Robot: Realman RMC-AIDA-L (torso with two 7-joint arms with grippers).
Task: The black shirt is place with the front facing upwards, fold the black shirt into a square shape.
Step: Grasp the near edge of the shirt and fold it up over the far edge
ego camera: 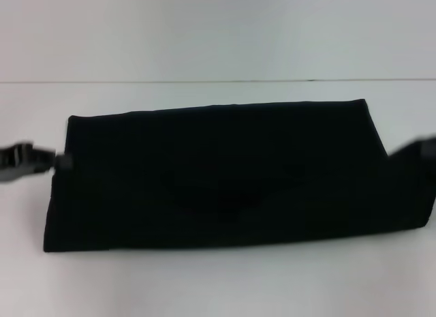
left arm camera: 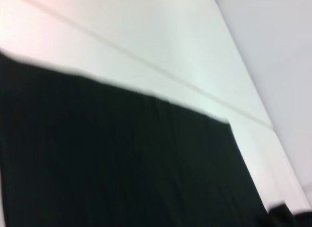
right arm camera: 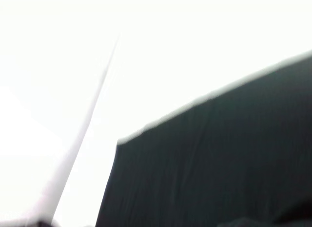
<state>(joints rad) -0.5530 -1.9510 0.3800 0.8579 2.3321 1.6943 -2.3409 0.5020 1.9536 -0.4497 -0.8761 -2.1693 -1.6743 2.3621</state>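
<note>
The black shirt lies on the white table folded into a long flat band running left to right. No lettering or label shows. My left gripper is at the shirt's left end, touching its edge. My right gripper is at the shirt's right end, at the picture's edge. The shirt fills only part of the left wrist view and the right wrist view, with no fingers of those arms visible.
A seam in the white table surface runs behind the shirt. Bare white table surface lies in front of the shirt and beyond both ends.
</note>
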